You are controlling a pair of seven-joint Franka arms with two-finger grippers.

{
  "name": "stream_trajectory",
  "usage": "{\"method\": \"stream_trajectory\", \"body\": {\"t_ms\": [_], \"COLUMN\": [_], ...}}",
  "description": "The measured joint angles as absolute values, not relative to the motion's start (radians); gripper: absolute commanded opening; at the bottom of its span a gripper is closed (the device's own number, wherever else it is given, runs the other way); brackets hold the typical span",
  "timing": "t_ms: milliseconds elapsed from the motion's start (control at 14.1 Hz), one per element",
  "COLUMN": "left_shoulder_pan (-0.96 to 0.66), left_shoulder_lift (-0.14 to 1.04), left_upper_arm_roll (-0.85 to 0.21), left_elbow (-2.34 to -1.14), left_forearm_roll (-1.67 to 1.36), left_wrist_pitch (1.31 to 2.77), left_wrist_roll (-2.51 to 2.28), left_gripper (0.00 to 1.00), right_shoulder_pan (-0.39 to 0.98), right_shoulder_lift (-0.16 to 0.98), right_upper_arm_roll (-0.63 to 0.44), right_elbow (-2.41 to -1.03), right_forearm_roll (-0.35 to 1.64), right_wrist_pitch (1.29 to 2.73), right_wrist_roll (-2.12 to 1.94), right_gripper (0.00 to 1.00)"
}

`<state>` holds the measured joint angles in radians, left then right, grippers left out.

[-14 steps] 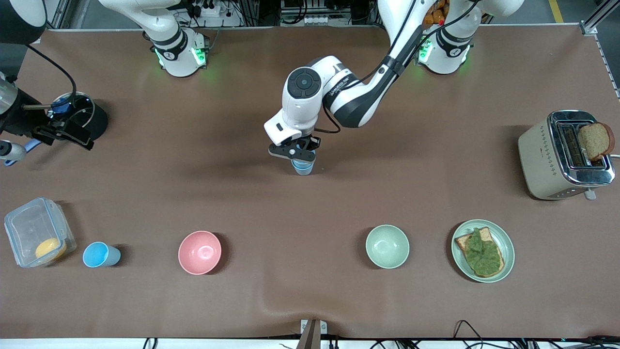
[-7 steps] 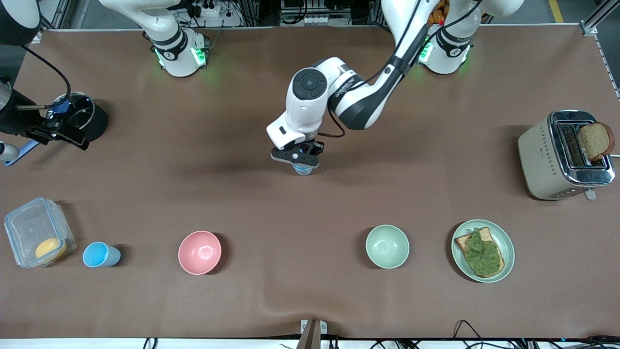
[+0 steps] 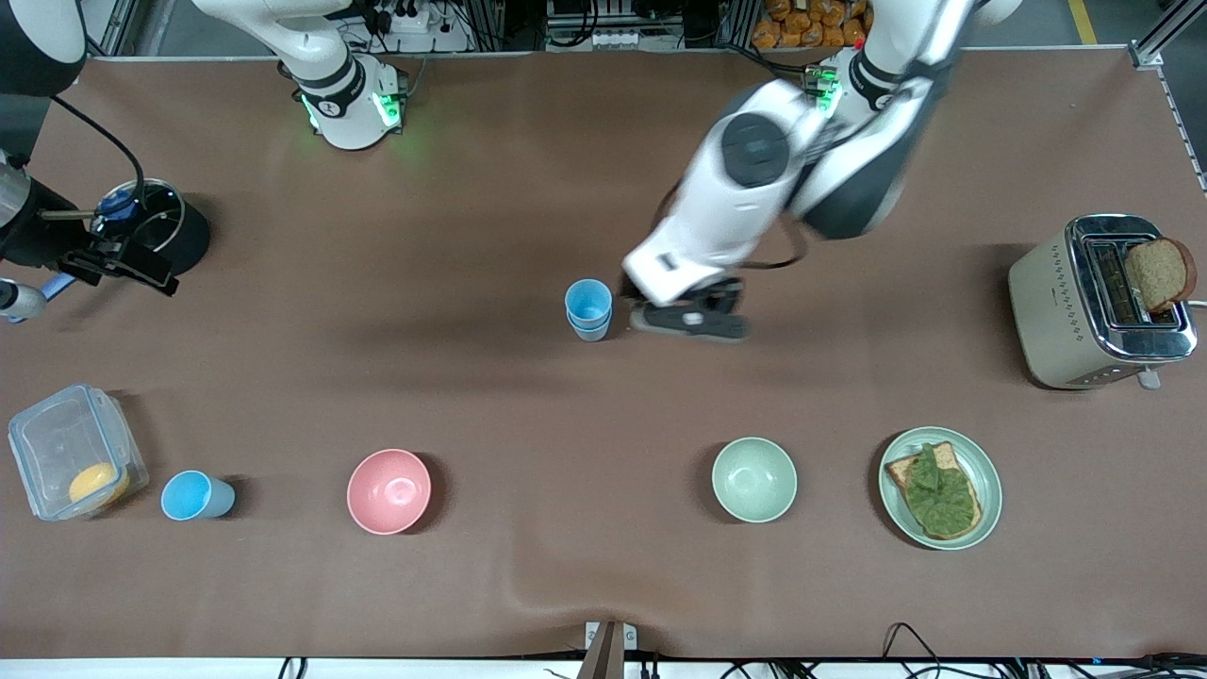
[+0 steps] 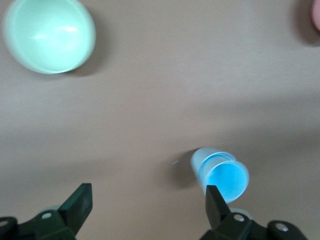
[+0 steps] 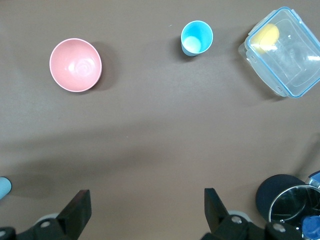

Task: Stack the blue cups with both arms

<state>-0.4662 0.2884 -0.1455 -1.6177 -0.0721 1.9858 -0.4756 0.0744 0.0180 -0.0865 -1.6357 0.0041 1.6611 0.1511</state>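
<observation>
Front view: two nested blue cups (image 3: 588, 309), third cup (image 3: 195, 495) apart; left tool (image 3: 689, 321) released, right tool (image 5: 145, 212) released.

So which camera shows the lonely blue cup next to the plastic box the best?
The right wrist view: the single blue cup stands whole beside the plastic box, its open mouth showing. The front view shows the cup too, but smaller. The left wrist view misses it, showing only the stacked cups.
</observation>
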Motion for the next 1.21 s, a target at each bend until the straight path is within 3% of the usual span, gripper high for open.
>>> {"method": "stream_trajectory", "body": {"t_ms": [285, 640, 1209], "left_shoulder_pan": [-0.252, -0.106, 0.045], "left_shoulder_lift": [0.06, -0.107, -0.142], "left_upper_arm_roll": [-0.152, -0.147, -0.141], "left_elbow": [-1.737, -1.788, -1.748], "left_forearm_roll": [-0.072, -0.067, -0.043], "left_wrist_pitch": [1.853, 1.721, 1.641], "left_wrist_roll": [-0.313, -0.196, -0.177], "left_gripper": [1.0, 1.0, 1.0], "right_shoulder_pan": [0.073, 0.062, 0.057], "right_shoulder_lift": [0.005, 0.003, 0.006], "right_upper_arm_roll": [-0.088, -0.095, -0.098], "right_elbow": [-1.631, -1.598, -1.564], "right_forearm_roll": [0.004, 0.004, 0.004], "right_wrist_pitch": [1.657, 1.623, 1.609], "right_wrist_roll": [0.151, 0.151, 0.138], "right_gripper": [1.0, 1.0, 1.0]}}
